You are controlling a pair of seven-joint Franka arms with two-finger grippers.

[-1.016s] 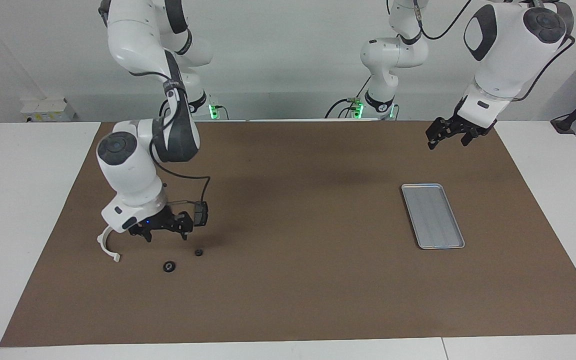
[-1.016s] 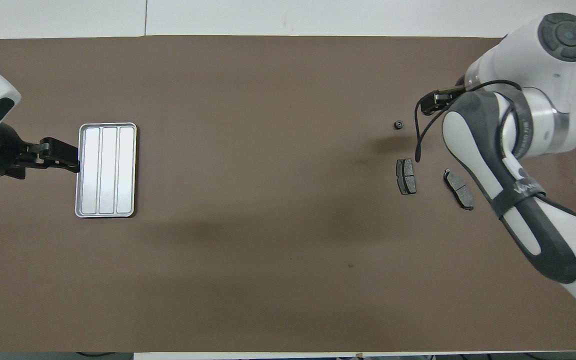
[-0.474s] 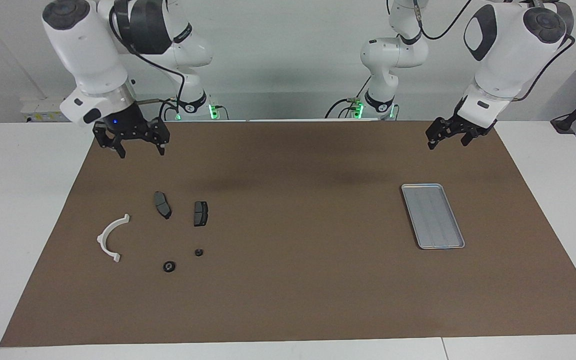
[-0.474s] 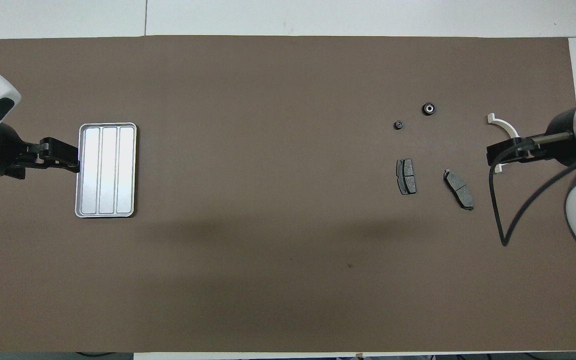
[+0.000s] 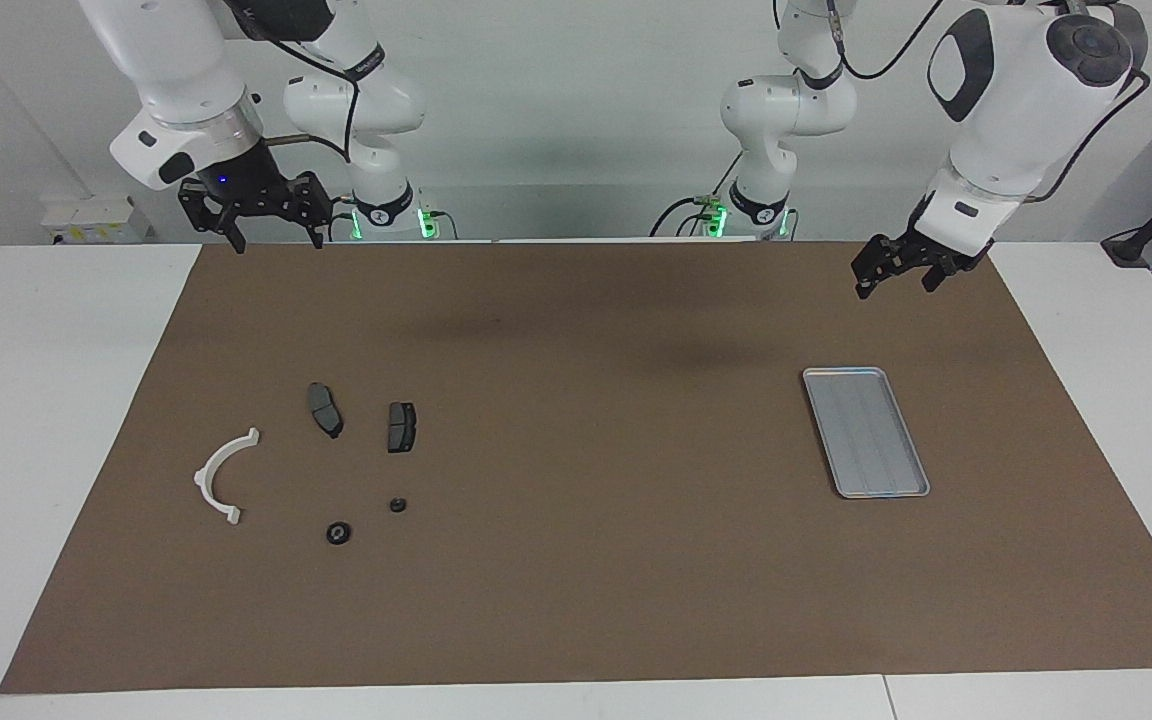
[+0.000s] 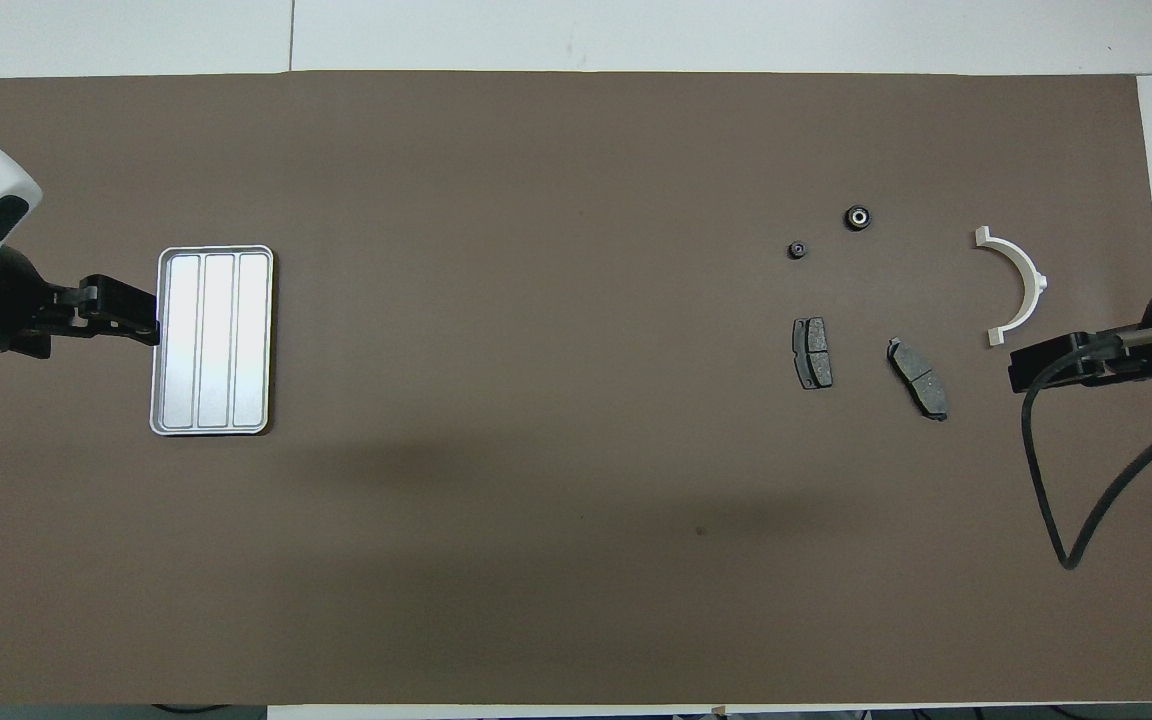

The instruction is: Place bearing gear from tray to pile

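The silver tray (image 5: 866, 432) lies toward the left arm's end of the mat and holds nothing; it also shows in the overhead view (image 6: 213, 340). Two small black bearing gears, one larger (image 5: 339, 533) (image 6: 857, 217) and one smaller (image 5: 397, 505) (image 6: 796, 250), lie on the mat beside the pile. The pile is a white half-ring (image 5: 221, 478) (image 6: 1021, 290) and two dark brake pads (image 5: 325, 409) (image 5: 401, 426). My right gripper (image 5: 276, 240) (image 6: 1021, 372) is open and empty, raised high near its base. My left gripper (image 5: 894, 283) (image 6: 146, 325) is open and empty, and waits in the air.
A brown mat (image 5: 576, 560) covers most of the white table (image 5: 36, 400). The gears lie farther from the robots than the brake pads. The right arm's cable (image 6: 1056, 480) hangs over the mat's end by the pile.
My right gripper has risen from low over the pile and drawn back up toward its base, uncovering the brake pads and the larger gear. The left arm has not moved.
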